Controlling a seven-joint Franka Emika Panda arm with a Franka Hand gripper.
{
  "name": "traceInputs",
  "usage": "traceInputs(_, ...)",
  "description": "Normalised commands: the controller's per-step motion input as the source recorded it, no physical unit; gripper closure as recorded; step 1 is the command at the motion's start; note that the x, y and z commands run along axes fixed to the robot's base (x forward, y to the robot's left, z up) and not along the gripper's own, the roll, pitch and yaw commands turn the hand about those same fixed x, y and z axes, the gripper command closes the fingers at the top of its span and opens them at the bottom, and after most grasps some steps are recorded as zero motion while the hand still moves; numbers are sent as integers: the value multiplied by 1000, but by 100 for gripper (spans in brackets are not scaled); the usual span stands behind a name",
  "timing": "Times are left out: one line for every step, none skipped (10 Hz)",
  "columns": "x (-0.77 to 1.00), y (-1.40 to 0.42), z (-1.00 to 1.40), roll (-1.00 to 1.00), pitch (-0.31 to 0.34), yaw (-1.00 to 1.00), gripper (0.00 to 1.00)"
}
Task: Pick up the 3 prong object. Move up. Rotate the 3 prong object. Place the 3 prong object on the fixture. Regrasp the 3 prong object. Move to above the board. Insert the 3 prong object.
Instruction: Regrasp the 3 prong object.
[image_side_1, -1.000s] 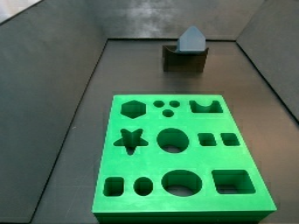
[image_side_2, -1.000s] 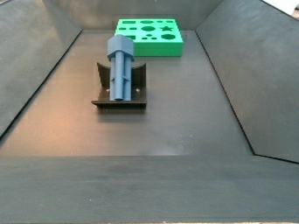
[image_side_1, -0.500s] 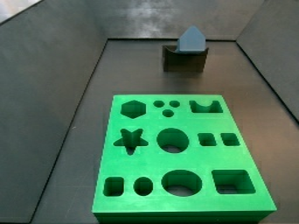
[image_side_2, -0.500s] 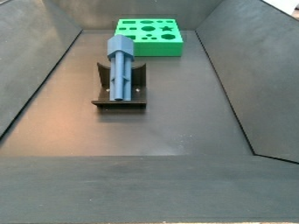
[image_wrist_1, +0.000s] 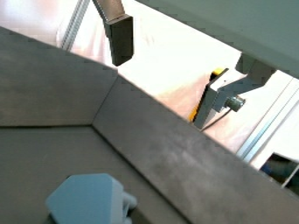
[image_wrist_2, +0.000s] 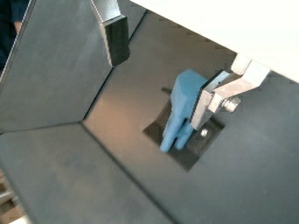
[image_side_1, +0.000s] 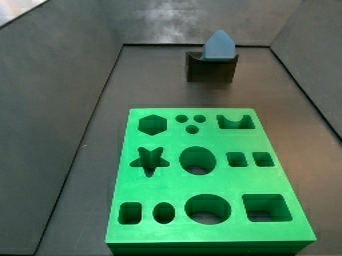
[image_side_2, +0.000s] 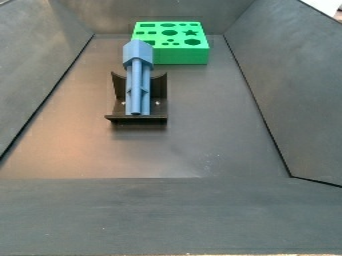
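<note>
A lab test rig: dark walled bin (image_side_2: 254, 90); green board (image_side_1: 203, 180); metal framing (image_wrist_1: 263, 131) outside.

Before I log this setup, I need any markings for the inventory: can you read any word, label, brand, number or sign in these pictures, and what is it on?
None can be read on anything.
Bright green square board with cut-out holes: shapes only, no text.
Matte blue-grey plastic three-prong piece: plain.
Small dark fixture beneath it: plain.
Hand, seen in the wrist views above the piece, open and holding nothing: no legible marking.

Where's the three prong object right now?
The 3 prong object lies on the fixture in both side views, apart from the board; the gripper hangs open above it, holding nothing.
</note>
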Motion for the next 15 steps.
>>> traceInputs(143, -59, -15, 542, 158, 259, 0)
traceInputs(152, -60, -17, 372, 125, 266, 0)
traceInputs(153, -44, -4, 231, 80, 259, 0)
traceInputs(143, -47, -4, 199, 57, 253, 0)
traceInputs(117, -53, -14, 186, 17, 229, 0)
traceInputs(105, -61, -15, 183, -2, 209, 0)
traceInputs(40, 42, -1000, 98, -29, 203, 0)
traceInputs(45, 43, -1000, 99, -43, 165, 0)
traceInputs(54, 39, -1000, 96, -77, 134, 0)
traceInputs(58, 35, -1000, 89, -94, 114, 0)
traceInputs(65, 31, -1000, 69, -113, 76, 0)
traceInputs(72, 31, -1000, 59, -119, 38, 0)
traceInputs(76, 28, -1000, 59, -118, 9, 0)
traceInputs(79, 24, -1000, 56, -114, -5, 0)
traceInputs(85, 23, -1000, 56, -93, -34, 0)
